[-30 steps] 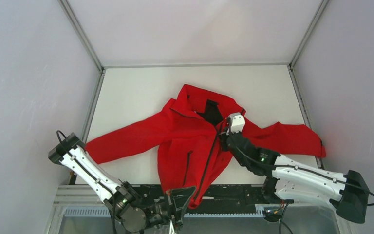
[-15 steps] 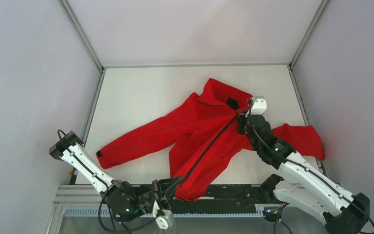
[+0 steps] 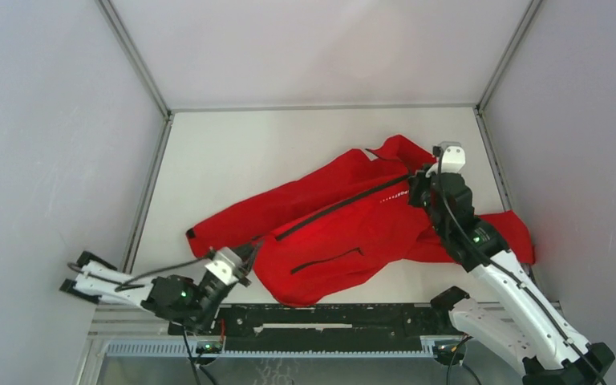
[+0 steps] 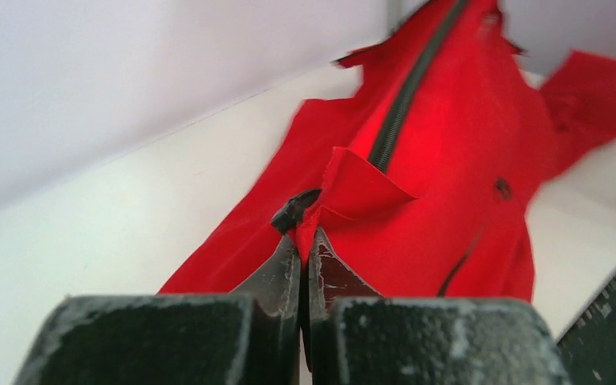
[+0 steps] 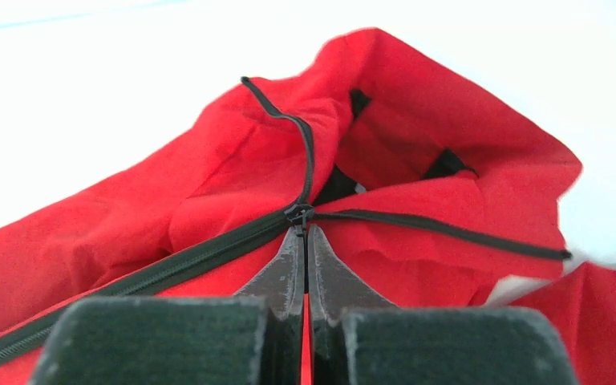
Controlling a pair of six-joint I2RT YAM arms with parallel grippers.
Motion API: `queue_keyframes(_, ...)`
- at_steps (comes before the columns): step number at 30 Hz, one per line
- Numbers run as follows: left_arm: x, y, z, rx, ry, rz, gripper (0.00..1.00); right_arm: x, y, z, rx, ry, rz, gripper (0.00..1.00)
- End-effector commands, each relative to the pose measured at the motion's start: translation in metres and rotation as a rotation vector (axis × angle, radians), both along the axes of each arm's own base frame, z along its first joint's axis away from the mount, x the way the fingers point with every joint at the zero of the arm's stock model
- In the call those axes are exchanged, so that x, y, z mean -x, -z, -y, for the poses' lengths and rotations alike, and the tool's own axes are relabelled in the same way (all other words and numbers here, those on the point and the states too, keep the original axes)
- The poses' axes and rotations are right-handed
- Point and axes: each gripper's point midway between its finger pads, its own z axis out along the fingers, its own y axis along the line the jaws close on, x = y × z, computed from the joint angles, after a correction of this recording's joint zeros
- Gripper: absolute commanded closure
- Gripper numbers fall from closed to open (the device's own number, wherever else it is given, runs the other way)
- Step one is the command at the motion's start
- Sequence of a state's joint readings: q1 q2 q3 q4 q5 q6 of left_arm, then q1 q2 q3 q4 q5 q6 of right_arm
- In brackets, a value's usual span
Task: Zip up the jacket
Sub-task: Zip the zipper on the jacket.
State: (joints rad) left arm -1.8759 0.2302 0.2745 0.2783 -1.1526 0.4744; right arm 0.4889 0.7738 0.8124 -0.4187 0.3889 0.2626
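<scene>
Currently, at the near edge, the left gripper (image 4: 303, 241) is clamped tight on the hem (image 4: 345, 196) of the jacket (image 3: 353, 224), right at the foot of the zipper (image 3: 345, 204). A second ago this gripper sat at the middle of the near rail. It has since swung out to the left and dragged the hem with it.

The jacket has turned as a result. The zipper, which ran nearly straight away from the arms, now lies taut on a diagonal from near left to far right, with the pocket slit (image 3: 327, 261) just below it.

At the far end, the right gripper (image 5: 303, 233) has its fingers pressed together on the slider (image 5: 298, 213). The slider sits at the base of the collar (image 5: 449, 120). Judgement: the run is closed for most of its length. Only the short collar stretch, where the two tapes still part, is left to do.

Clearance is tight on the right. The right gripper and collar lie close to the right-hand wall (image 3: 561, 120) and the table (image 3: 233, 152) edge, so little further travel that way seems available. The left arm is folded low in the near-left corner, with ample room to pull. Bare table surface lies beyond the jacket, to the far left.
</scene>
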Motion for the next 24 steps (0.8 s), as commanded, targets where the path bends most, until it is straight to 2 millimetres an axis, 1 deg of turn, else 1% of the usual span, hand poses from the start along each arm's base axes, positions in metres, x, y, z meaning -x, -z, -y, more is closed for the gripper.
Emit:
queue_keyframes(1,-0.032,-0.02,-0.055,0.192,-0.205,-0.161,1.0,-0.011,-0.055,0.041,0.018,0.166,0.13,1.0)
queue_keyframes(3,-0.038,-0.028,-0.072,0.248,-0.261,-0.186,1.0,-0.012,-0.06,0.047,0.016,0.179,0.131,1.0)
queue_keyframes(6,-0.047,-0.038,-0.103,0.29,-0.38,-0.218,1.0,-0.013,-0.069,0.059,0.01,0.209,0.137,1.0)
queue_keyframes(10,-0.05,-0.058,-0.124,0.351,-0.406,-0.247,1.0,-0.014,-0.079,0.072,0.0,0.239,0.126,1.0)
queue_keyframes(12,-0.052,-0.066,-0.134,0.35,-0.417,-0.253,1.0,-0.013,-0.085,0.079,-0.007,0.257,0.133,1.0)
queue_keyframes(15,-0.052,-0.083,-0.142,0.402,-0.385,-0.265,1.0,-0.014,-0.087,0.089,-0.021,0.277,0.119,1.0)
queue_keyframes(17,-0.052,-0.094,-0.14,0.403,-0.355,-0.248,1.0,-0.015,-0.086,0.094,-0.036,0.288,0.109,1.0)
queue_keyframes(19,-0.05,-0.102,-0.132,0.369,-0.332,-0.227,1.0,-0.015,-0.084,0.095,-0.051,0.288,0.101,1.0)
queue_keyframes(22,-0.046,-0.11,-0.11,0.32,-0.294,-0.199,1.0,-0.017,-0.081,0.092,-0.068,0.28,0.087,1.0)
queue_keyframes(24,-0.043,-0.111,-0.092,0.291,-0.27,-0.176,1.0,-0.018,-0.078,0.088,-0.083,0.267,0.078,1.0)
